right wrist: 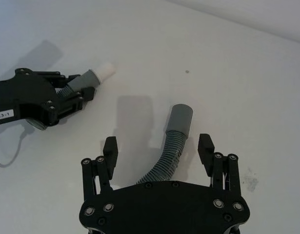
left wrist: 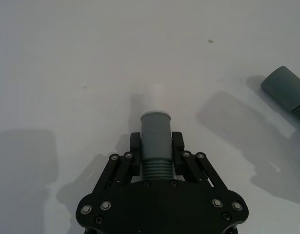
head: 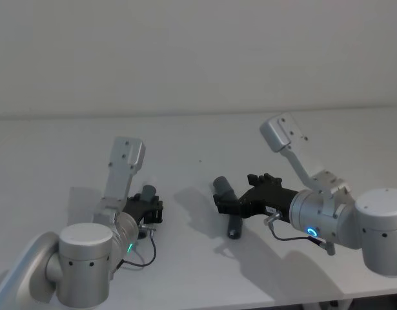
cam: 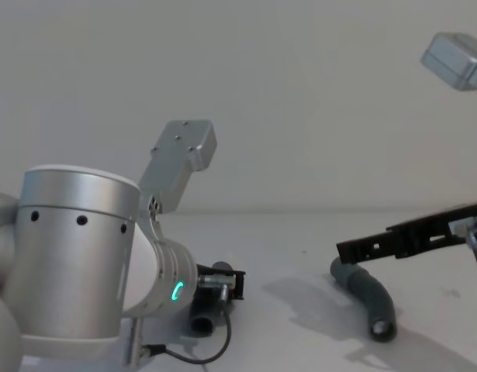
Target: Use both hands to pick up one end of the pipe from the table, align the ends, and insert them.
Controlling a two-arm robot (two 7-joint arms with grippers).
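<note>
My left gripper (head: 151,210) (left wrist: 155,146) is shut on one pipe piece (head: 148,194) (left wrist: 155,139), low over the table (head: 50,148). That piece's white plug tip (left wrist: 156,93) (right wrist: 105,71) sticks out past the fingers. The other pipe piece (head: 228,208) (right wrist: 170,148) (cam: 370,298) lies bent on the table, its grey collar (right wrist: 181,118) (left wrist: 285,91) pointing away from my right arm. My right gripper (head: 229,201) (right wrist: 158,147) (cam: 354,249) is open, its jaws standing on either side of this piece's ribbed middle, just above it. The left gripper (right wrist: 74,95) also shows in the right wrist view.
The white table stretches bare around both pieces, with a gap of open surface between the two grippers. A plain wall (head: 198,51) rises behind the table's far edge. A thin cable (head: 143,258) loops from the left wrist.
</note>
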